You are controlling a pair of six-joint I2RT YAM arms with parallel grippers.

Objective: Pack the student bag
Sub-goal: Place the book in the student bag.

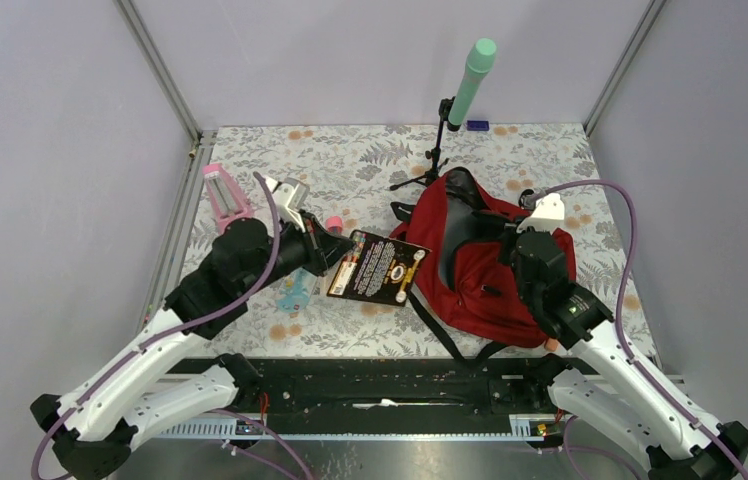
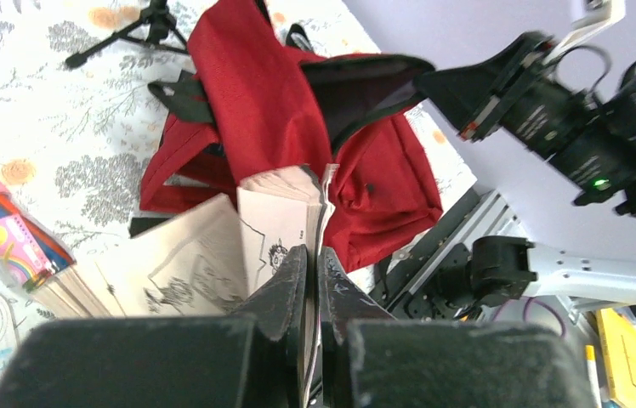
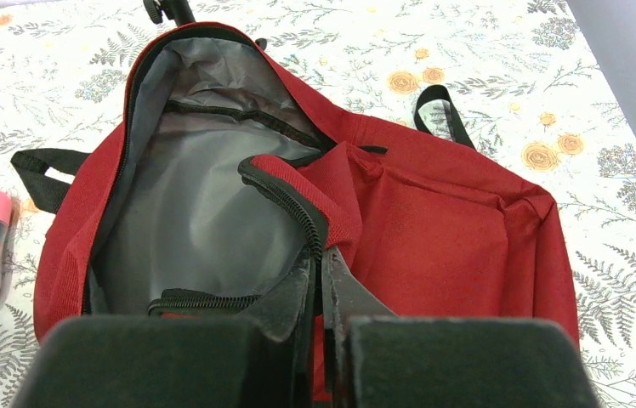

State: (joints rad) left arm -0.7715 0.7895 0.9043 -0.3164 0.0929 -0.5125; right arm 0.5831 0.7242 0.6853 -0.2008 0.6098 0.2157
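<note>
The student bag [image 1: 470, 275] is a dark-red backpack lying right of centre on the floral table, its main compartment open and the grey lining [image 3: 195, 195] showing. My right gripper [image 3: 319, 263] is shut on the zipper edge of the bag's front flap and holds it lifted; from above it [image 1: 515, 242] sits over the bag's middle. My left gripper [image 2: 315, 263] is shut on a booklet [image 2: 272, 221] with comic drawings on its pages and a black-and-orange cover [image 1: 378, 267]. The booklet hangs just left of the bag [image 2: 264, 110], its far edge close to the bag's side.
A clear tube of coloured pencils with a pink cap [image 2: 4, 225] lies left of the booklet. A light-blue item [image 1: 295, 290] sits under the left arm. A pink stapler-like object [image 1: 225, 195] is at the left edge. A small tripod [image 1: 435, 160] with a green cylinder [image 1: 472, 80] stands behind the bag.
</note>
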